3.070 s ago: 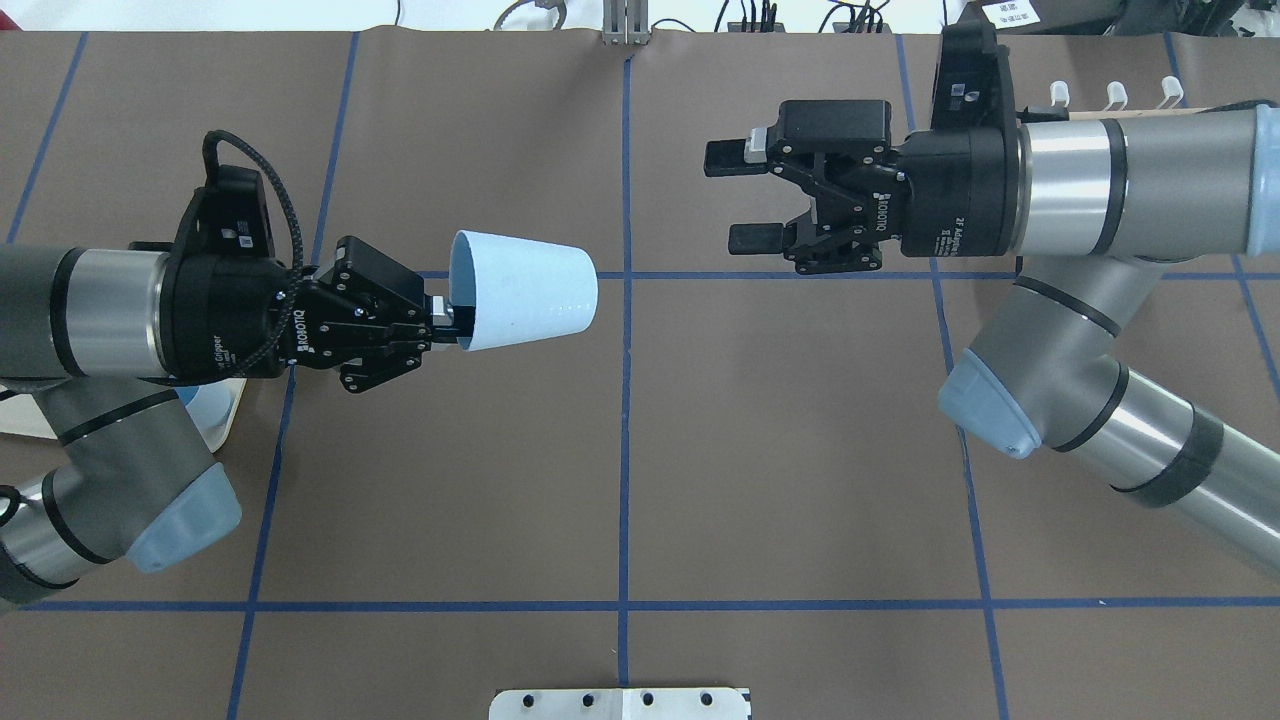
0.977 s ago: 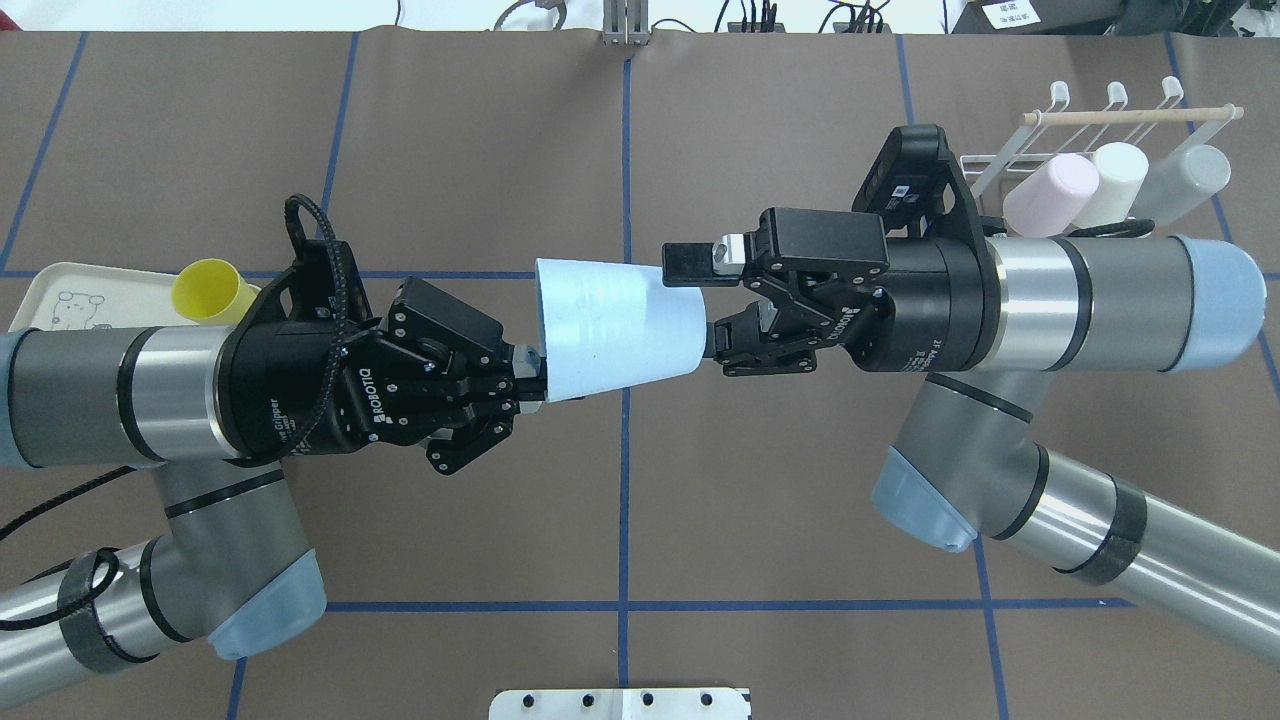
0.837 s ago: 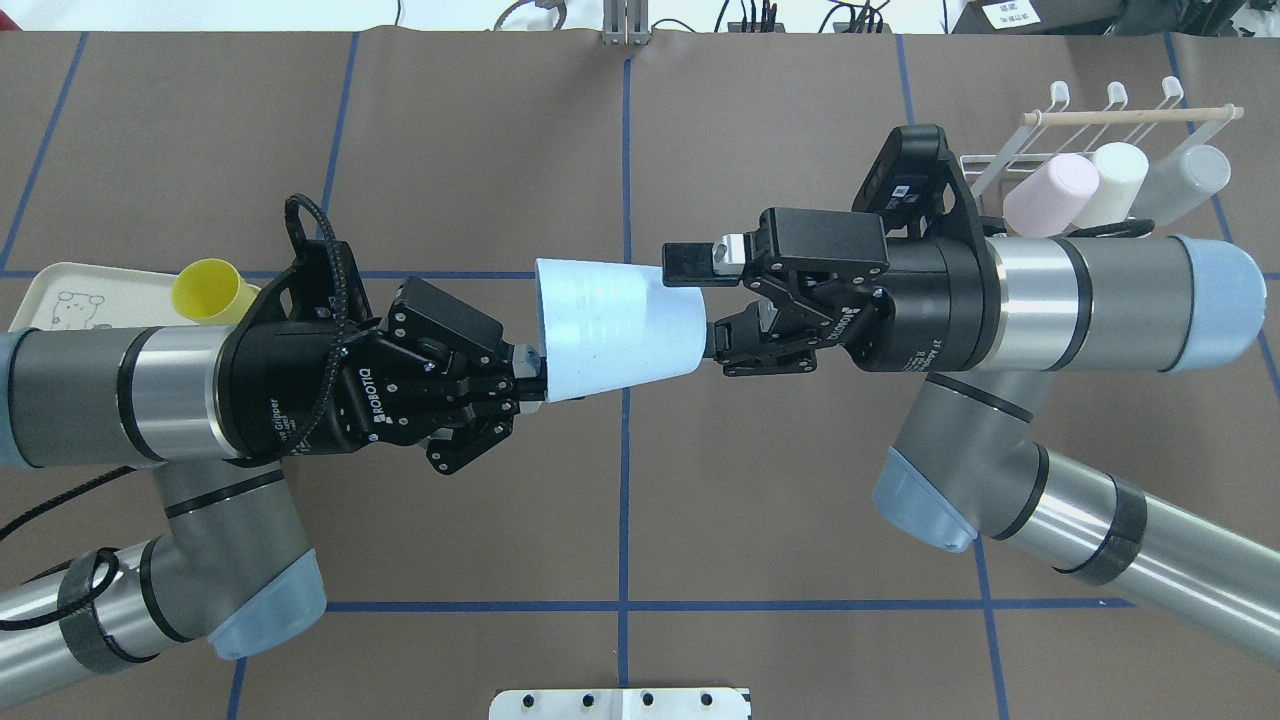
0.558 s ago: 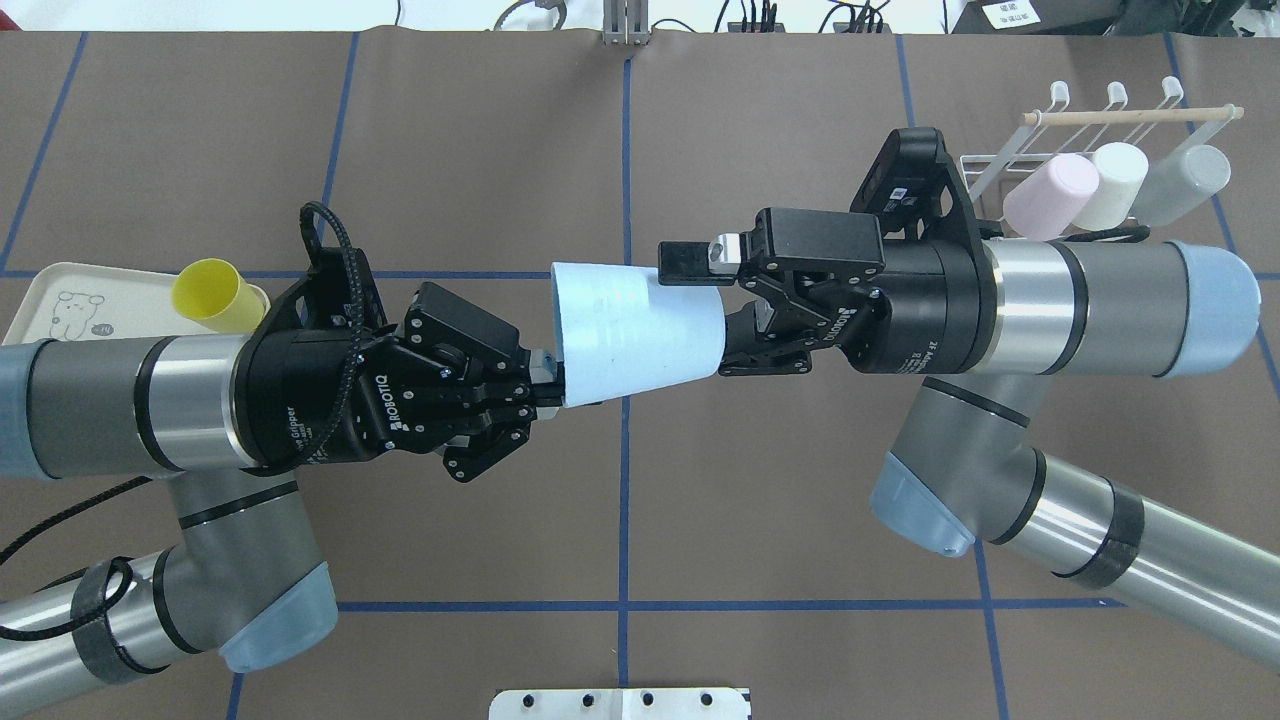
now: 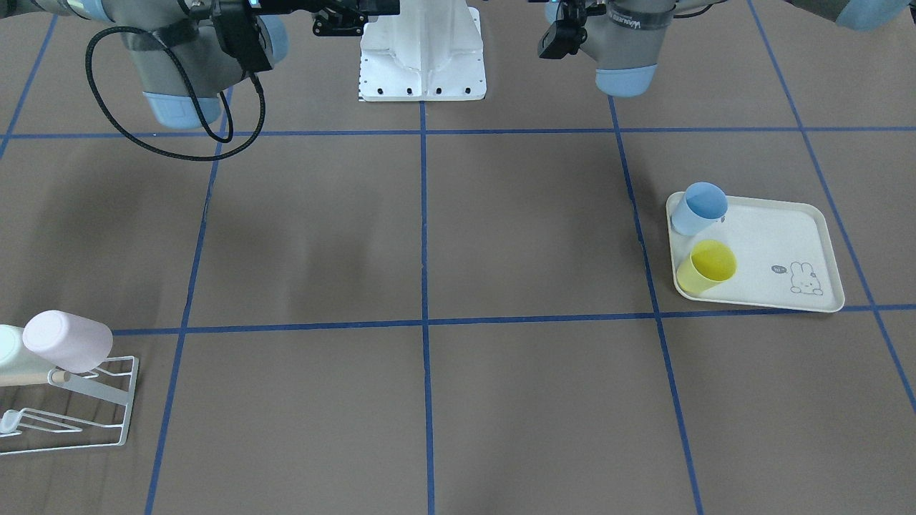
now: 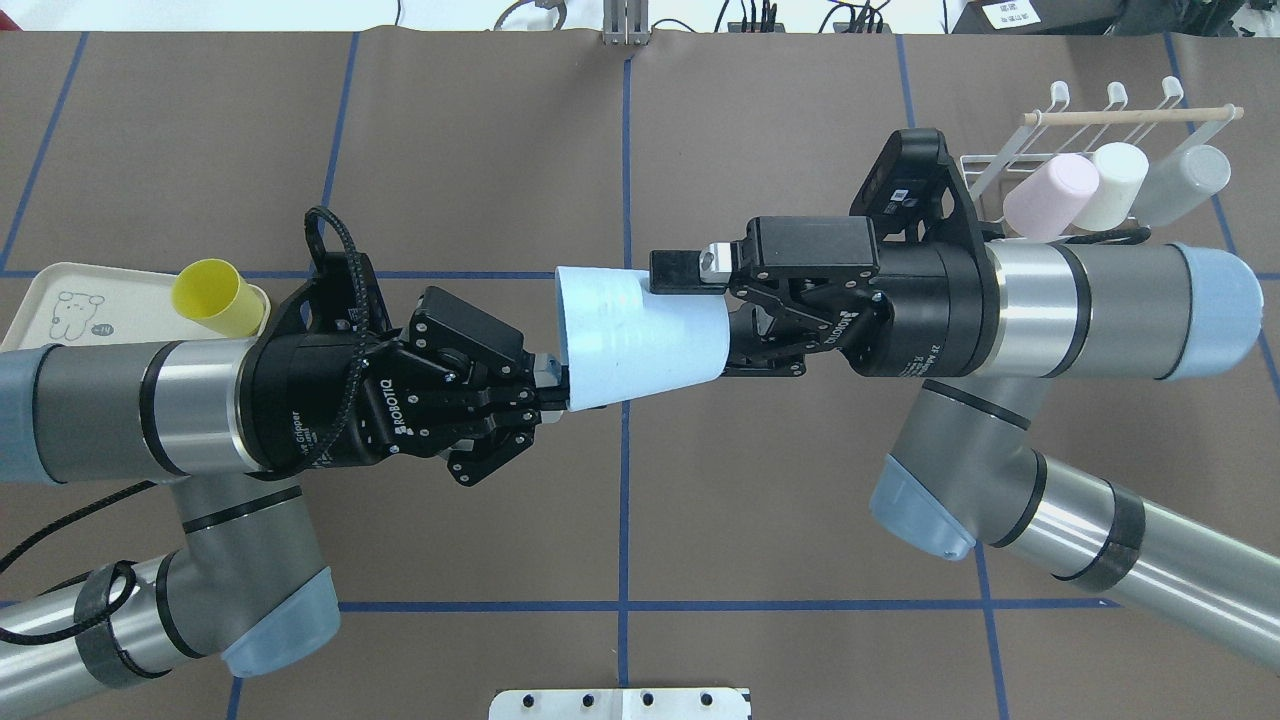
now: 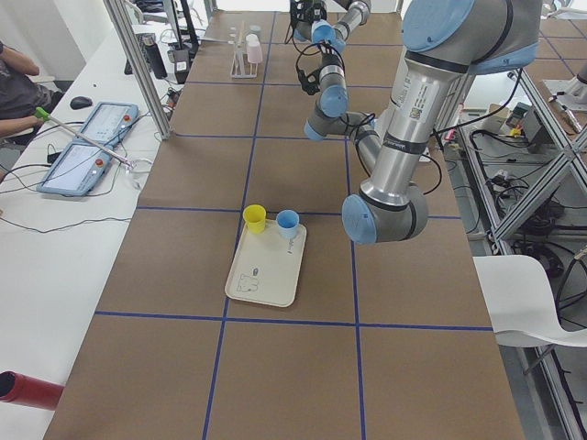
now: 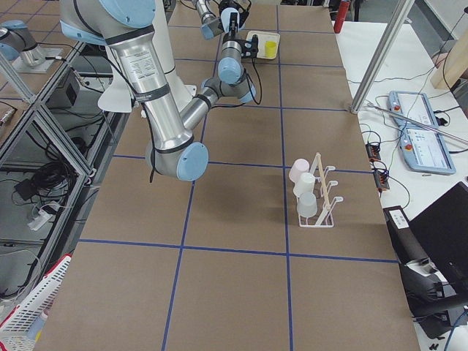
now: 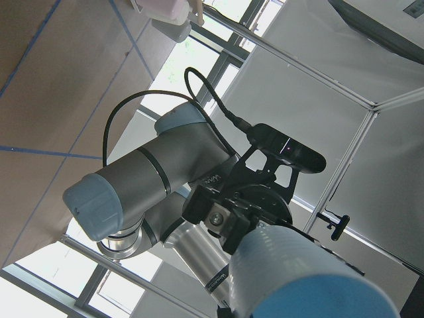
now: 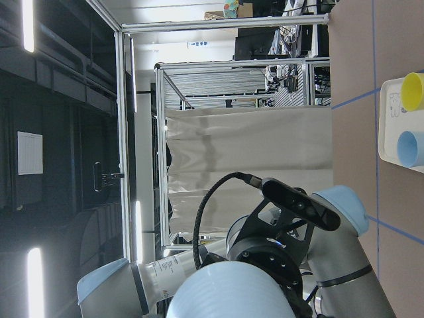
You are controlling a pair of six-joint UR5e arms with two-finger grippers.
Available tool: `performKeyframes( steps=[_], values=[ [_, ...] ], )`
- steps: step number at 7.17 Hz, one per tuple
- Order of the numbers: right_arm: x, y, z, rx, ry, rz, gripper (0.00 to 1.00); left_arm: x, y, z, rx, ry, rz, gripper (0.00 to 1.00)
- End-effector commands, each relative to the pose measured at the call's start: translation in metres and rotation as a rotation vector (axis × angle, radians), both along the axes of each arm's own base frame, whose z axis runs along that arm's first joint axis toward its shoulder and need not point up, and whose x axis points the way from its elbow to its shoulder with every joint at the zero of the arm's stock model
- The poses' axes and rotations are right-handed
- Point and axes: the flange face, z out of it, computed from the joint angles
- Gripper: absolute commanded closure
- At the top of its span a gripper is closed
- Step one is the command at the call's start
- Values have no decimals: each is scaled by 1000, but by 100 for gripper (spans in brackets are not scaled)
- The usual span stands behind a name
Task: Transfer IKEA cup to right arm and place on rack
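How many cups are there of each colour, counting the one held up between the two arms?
Light blue: 2, the held cup and the tray cup
Yellow: 1, the yellow cup
Pink: 1, the pink cup
White: 1, the white cup
Grey: 1, the grey cup
Total: 6

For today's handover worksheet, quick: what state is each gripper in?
Left gripper: closed on cup rim.
Right gripper: around cup base; clamped or not, cannot tell.
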Motion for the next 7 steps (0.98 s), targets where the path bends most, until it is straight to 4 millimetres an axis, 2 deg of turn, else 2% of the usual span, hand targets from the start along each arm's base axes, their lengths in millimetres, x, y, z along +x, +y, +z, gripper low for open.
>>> performKeyframes(
  steps=[1, 3, 4, 5, 6, 7],
  values=[
    [1, 0, 0, 0, -2, 1, 17, 2, -1, 1, -4, -1, -2, 100],
    [0, 1, 0, -1, -1, 0, 52, 1, -1, 1, -2, 0, -5, 100],
    [1, 1, 1, 0, -1, 1, 62, 1, -1, 1, -4, -1, -6, 82],
    [1, 1, 1, 0, -1, 1, 63, -1, -3, 0, -16, 6, -24, 8],
    [1, 1, 1, 0, -1, 3, 63, -7, -7, -2, -25, 14, -50, 0],
    [2, 1, 1, -1, -2, 3, 63, -23, -21, 2, -25, 6, -97, 0]
  ],
)
